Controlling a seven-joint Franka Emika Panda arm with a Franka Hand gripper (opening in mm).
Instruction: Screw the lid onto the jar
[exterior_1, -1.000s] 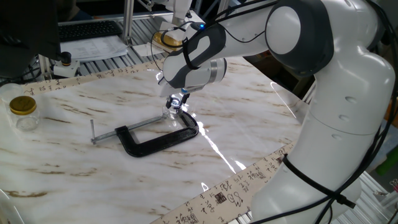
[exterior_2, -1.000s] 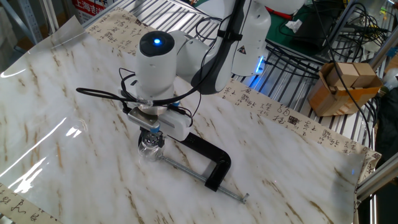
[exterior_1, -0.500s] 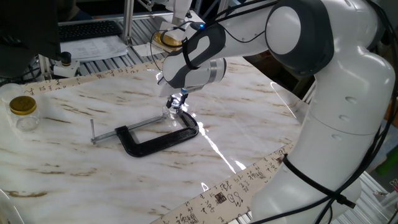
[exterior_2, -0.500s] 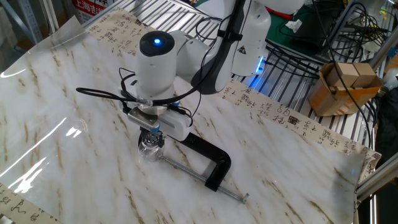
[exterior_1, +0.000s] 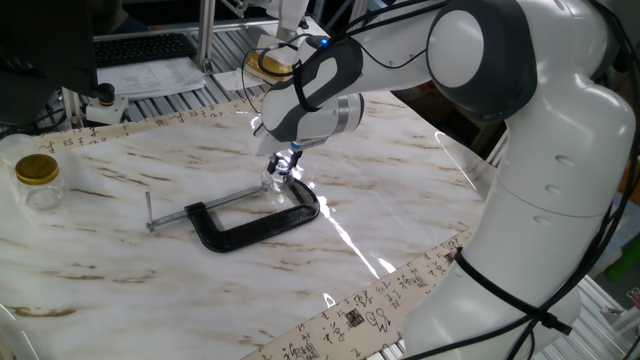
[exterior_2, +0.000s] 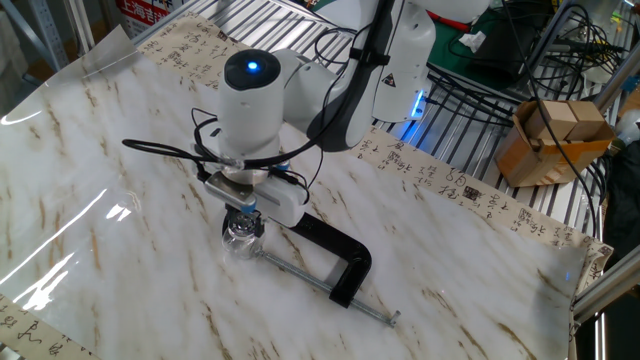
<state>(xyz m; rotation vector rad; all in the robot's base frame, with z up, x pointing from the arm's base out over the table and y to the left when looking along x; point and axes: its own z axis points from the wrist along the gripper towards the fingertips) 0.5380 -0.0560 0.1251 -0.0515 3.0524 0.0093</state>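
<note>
The tiny clear glass jar (exterior_2: 239, 238) stands on the marble table right beside the black C-clamp (exterior_1: 245, 222). My gripper (exterior_1: 283, 167) points straight down over it, its fingers closed around the small silvery lid (exterior_1: 282, 166) that sits on the jar's (exterior_1: 276, 181) mouth. In the other fixed view the gripper (exterior_2: 245, 216) covers the jar's top, and the lid shows only as a bluish glint between the fingers. The lid looks level on the jar.
The C-clamp (exterior_2: 335, 262) lies against the jar, its screw rod (exterior_1: 180, 215) reaching left. A larger jar with a gold lid (exterior_1: 37, 177) stands at the far left table edge. Another gold lid (exterior_1: 273, 63) rests behind the table. A cardboard box (exterior_2: 550, 137) sits off the table.
</note>
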